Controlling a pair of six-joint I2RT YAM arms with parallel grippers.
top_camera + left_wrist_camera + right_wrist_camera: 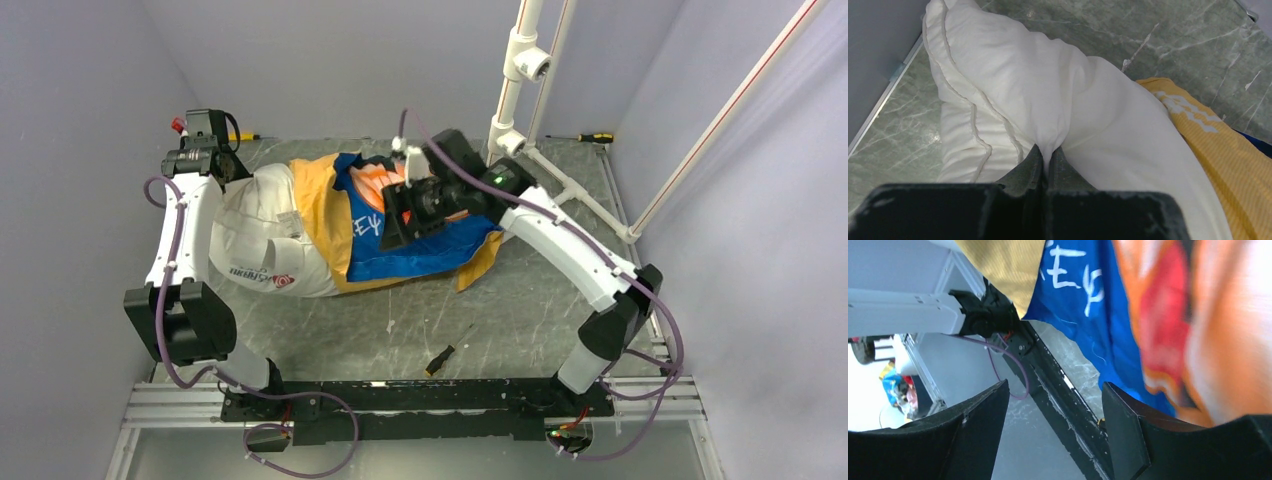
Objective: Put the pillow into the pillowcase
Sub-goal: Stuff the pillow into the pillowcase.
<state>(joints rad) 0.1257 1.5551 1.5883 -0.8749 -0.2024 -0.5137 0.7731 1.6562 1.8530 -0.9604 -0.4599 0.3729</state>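
Item one, closest to my view: black base rail (420, 398) carrying both arms. Left gripper (1048, 152): I see its jaws pinched tight on a fold of the pillow (255, 235). Pillow: left of centre on the table (520, 320), right end inside the pillowcase (420, 255) mouth, left end bare. Pillowcase: blue, yellow-orange edge showing. Right gripper (1055, 390): jaws part open, gripping nothing, over the pillowcase.
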